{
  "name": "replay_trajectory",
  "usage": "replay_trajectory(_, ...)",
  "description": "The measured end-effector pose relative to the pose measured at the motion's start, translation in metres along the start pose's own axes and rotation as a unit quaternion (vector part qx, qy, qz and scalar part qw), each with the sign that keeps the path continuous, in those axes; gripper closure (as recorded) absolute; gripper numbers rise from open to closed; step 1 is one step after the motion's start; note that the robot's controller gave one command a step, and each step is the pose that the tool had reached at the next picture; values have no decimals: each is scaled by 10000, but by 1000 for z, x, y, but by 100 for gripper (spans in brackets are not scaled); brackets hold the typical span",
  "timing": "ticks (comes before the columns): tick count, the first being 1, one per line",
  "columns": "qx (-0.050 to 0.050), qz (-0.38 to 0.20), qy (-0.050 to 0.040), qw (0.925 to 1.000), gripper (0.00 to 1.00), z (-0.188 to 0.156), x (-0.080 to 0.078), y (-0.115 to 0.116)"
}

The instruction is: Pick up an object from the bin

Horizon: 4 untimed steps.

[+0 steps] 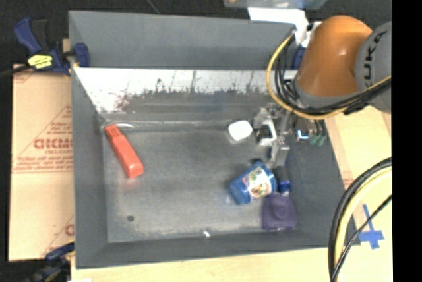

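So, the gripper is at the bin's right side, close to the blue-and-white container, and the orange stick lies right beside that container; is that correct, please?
Not quite. The camera view shows the orange stick lying alone at the left side of the bin, well apart from the blue-and-white container. The gripper is indeed at the bin's right side, close to that container.

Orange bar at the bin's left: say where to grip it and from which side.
Probably grip the orange bar across its narrow width at mid-length, from straight above. It lies flat, slanted, with bare bin floor along both long sides.
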<state>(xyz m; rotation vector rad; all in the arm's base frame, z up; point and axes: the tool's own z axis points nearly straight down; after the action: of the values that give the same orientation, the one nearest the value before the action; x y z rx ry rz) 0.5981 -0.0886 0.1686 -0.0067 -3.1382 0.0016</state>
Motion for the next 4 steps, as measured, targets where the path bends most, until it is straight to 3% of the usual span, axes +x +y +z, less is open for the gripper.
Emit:
replay_trajectory(1,6,-15,-41,10000,0,-5,-2,0)
replay_trajectory(2,16,-1845,-21,9828,0,83,30,-7)
replay_trajectory(3,27,-1896,-70,9818,0,29,47,3)
replay_trajectory(4,35,-2128,-33,9771,0,69,42,-3)
